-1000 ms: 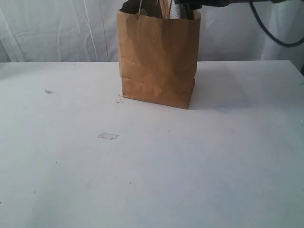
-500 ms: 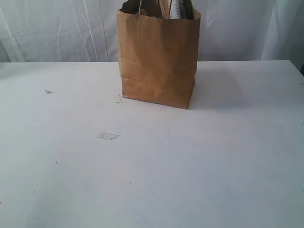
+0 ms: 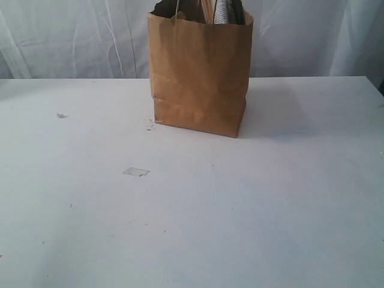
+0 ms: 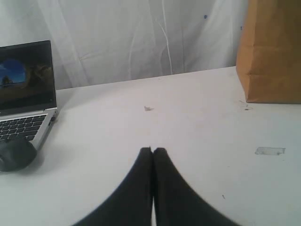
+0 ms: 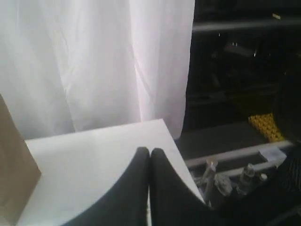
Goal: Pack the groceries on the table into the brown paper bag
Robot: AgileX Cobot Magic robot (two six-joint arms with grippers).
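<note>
The brown paper bag (image 3: 200,72) is found upright on the far middle part of the white desk (image 3: 240,210), its base flat on the surface. Inside it, groceries (image 3: 221,11) are seen. The tops of a pale printed packet and of darker items show just above the rim, but which items they are cannot be told.

The left tool (image 4: 153,150) is recorded with its jaws pressed together and nothing between them. It is held high over the desk, well apart from the bag, whose lower side appears at the edge of the left wrist view. Beyond the bare surface, an open laptop (image 4: 26,94) and a dark mouse (image 4: 14,153) are noted at the desk's side away from the bag.

The right tool (image 5: 149,151) is likewise found closed tight, with nothing gripped. It is placed above a corner of the desk, with one side of the bag just visible.

A small piece of clear tape (image 3: 136,172) is noted on the desk in front of the bag, and a speck (image 3: 62,115) well off to the left. A white curtain (image 5: 94,61) is hung behind the desk.
</note>
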